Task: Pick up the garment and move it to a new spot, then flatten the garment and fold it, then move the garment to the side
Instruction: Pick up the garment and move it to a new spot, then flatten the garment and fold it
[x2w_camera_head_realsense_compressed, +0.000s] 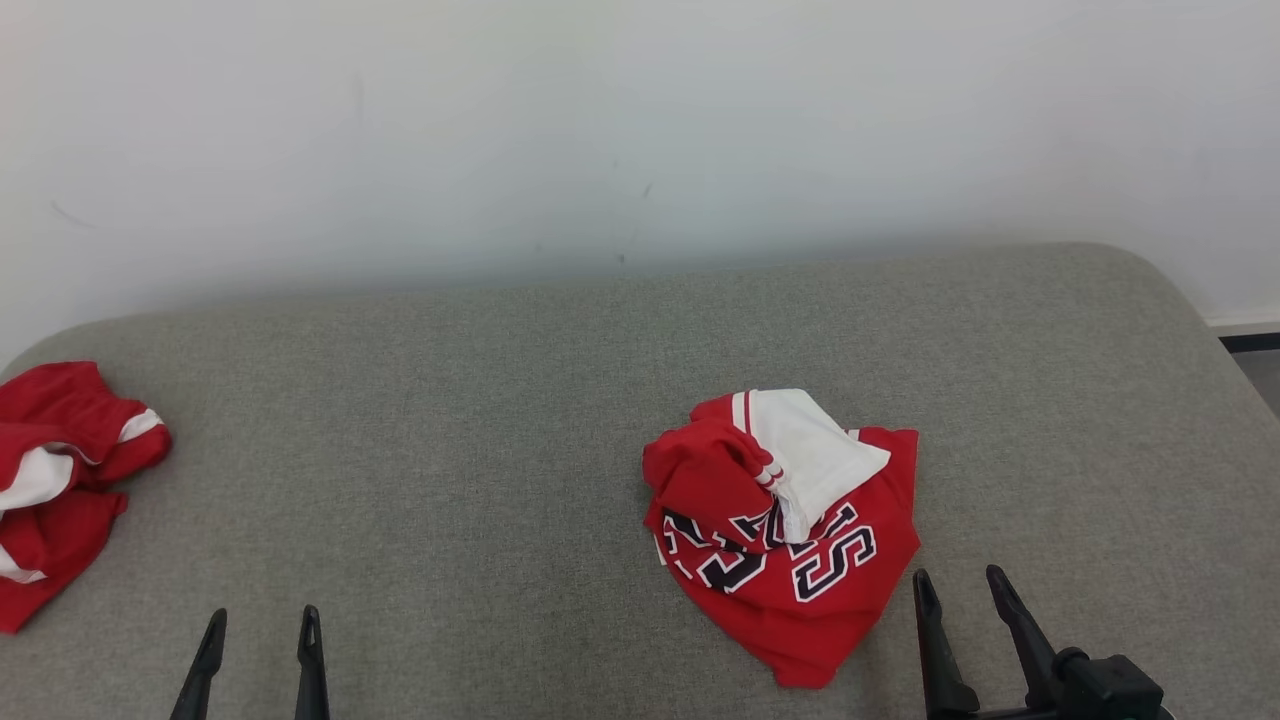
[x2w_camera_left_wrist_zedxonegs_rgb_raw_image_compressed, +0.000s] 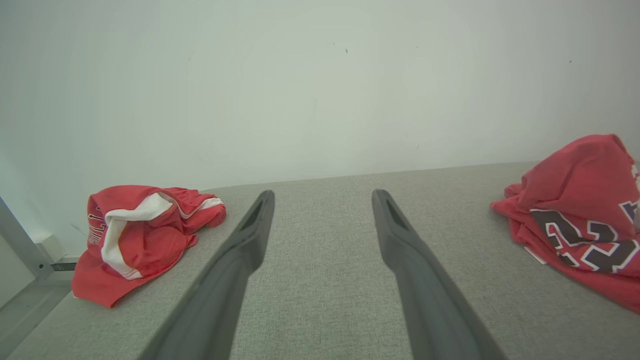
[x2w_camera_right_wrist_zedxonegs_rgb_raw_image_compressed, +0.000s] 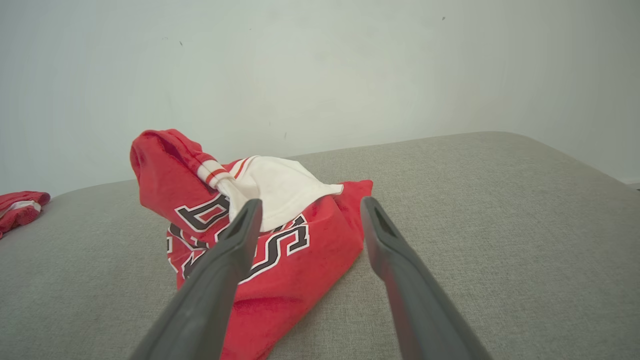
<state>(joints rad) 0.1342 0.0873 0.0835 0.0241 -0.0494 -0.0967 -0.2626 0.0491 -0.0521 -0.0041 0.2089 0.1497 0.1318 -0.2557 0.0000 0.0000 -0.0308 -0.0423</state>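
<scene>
A crumpled red garment with a white sleeve and dark lettering lies in a heap right of the middle of the grey padded surface. In the right wrist view this garment sits just ahead and left of the fingers. My right gripper stands open at the lower right, just right of the heap and holding nothing; the same gripper is open in its own view. My left gripper is open at the lower left, well away from the garment, and my left gripper is empty over bare fabric.
A second crumpled red and white garment lies at the far left edge, seen also as a heap in the left wrist view. A pale wall rises behind the surface. The surface's right corner is rounded, with floor beyond.
</scene>
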